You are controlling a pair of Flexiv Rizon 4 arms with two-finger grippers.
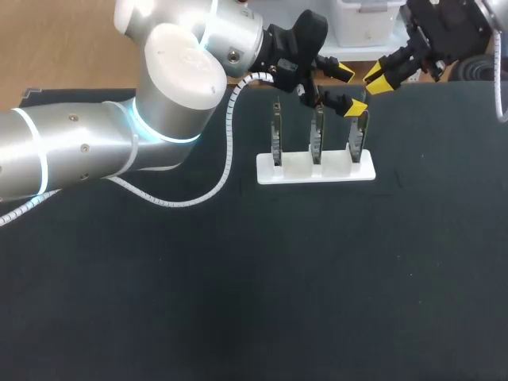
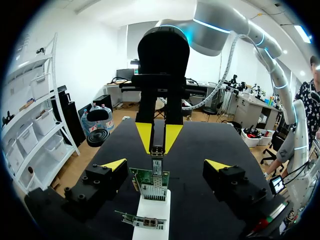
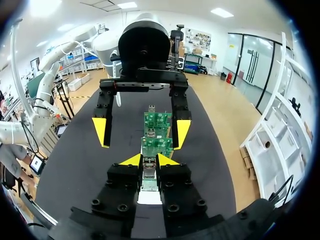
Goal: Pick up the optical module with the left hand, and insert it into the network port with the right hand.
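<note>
Table: a dark mat covers all of it and everything stands toward its far side.
Left arm: the biggest thing from above. It comes in from my left, bends at a fat silver elbow and stretches across past the middle to the far side of the table, with a white coiled cable hanging under it.
Right arm: it enters at the far right corner and arches high over the table, with its wrist tipped down toward the row of boards.
Left gripper: my fingers stand wide apart and grip nothing. One yellow tip sits on each side of the row, at its right end, and neither touches a board.
Right gripper: my fingers are drawn close together, clamped on the optical module from two sides. They point down between the spread fingers of my left gripper.
Holder: a white slotted block lying flat on the mat.
Boards: three green circuit boards stand upright in the holder, side by side and apart from one another.
Optical module: a slim metal piece held upright in my right tips, above the board at the right end of the row.
Network port: a small silver cage on that board. The module's lower end meets it, and how deep it sits I cannot tell.
</note>
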